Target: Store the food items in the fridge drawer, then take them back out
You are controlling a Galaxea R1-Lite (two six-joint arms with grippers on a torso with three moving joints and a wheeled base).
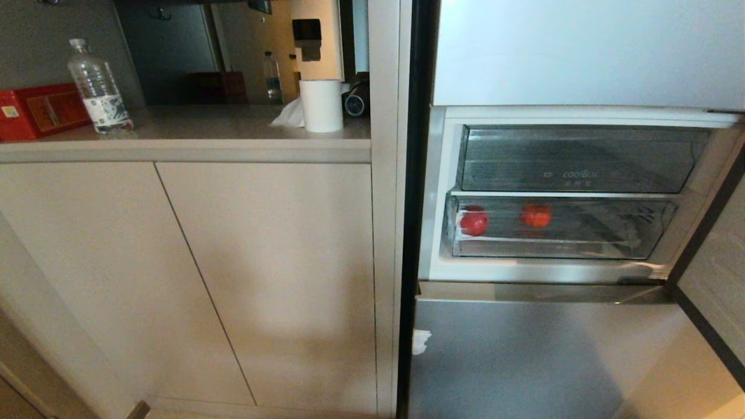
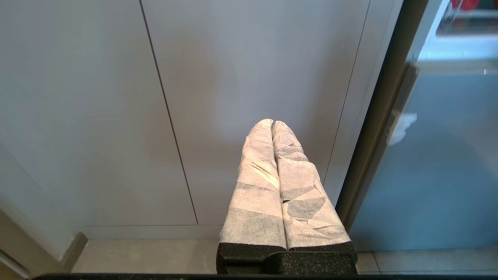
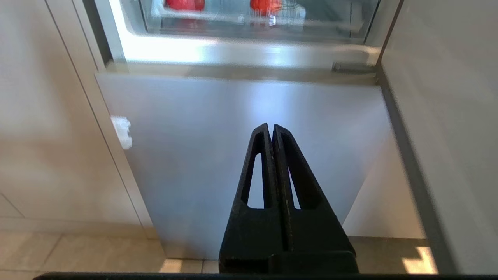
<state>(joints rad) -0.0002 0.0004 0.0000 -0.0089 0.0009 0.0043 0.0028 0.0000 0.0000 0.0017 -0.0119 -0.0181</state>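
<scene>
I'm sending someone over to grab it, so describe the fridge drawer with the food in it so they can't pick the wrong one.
In the open fridge, two clear drawers are stacked. Take the lower drawer, under the one lettered coolBox. It alone holds two red food items, toward its left side.

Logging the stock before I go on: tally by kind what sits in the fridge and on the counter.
Red food items in the lower clear drawer: 2
Clear plastic bottles: 1
White paper rolls: 1
Red boxes: 1
Total: 5
</scene>
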